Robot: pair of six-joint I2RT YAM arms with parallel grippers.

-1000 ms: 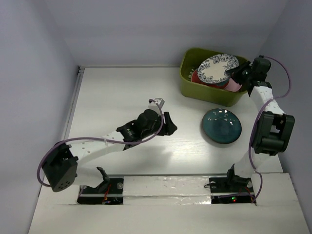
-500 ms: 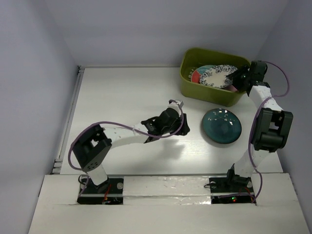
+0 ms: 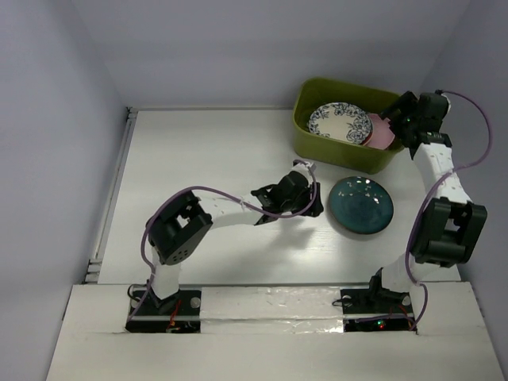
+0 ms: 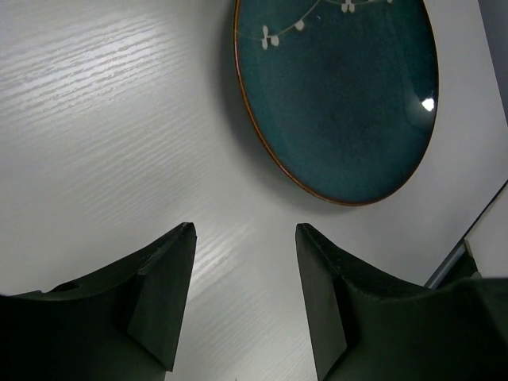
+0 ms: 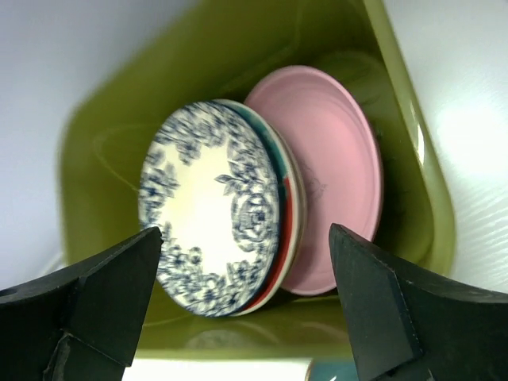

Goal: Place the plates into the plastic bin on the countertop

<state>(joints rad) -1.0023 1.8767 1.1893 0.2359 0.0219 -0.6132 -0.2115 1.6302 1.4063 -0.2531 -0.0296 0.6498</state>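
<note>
A dark teal plate (image 3: 361, 204) lies flat on the white countertop (image 3: 206, 159), in front of the olive-green plastic bin (image 3: 309, 139). My left gripper (image 3: 315, 205) hovers low just left of this plate (image 4: 341, 95), open (image 4: 245, 226) with only bare table between its fingers. Inside the bin (image 5: 238, 55) a white plate with a dark floral rim (image 5: 210, 206) leans on a red-and-teal one, with a pink plate (image 5: 329, 175) behind. My right gripper (image 5: 246, 230) stands wide open over the bin's right end (image 3: 394, 117), holding nothing.
Pale lilac walls close in the table at the back and on both sides. The right arm's elbow (image 3: 448, 230) stands close to the teal plate's right side. A metal strip (image 3: 115, 182) runs along the table's left edge.
My right gripper opened and let go of the floral plate, which dropped onto the stack in the bin. The left arm reached rightward, up to the teal plate.
</note>
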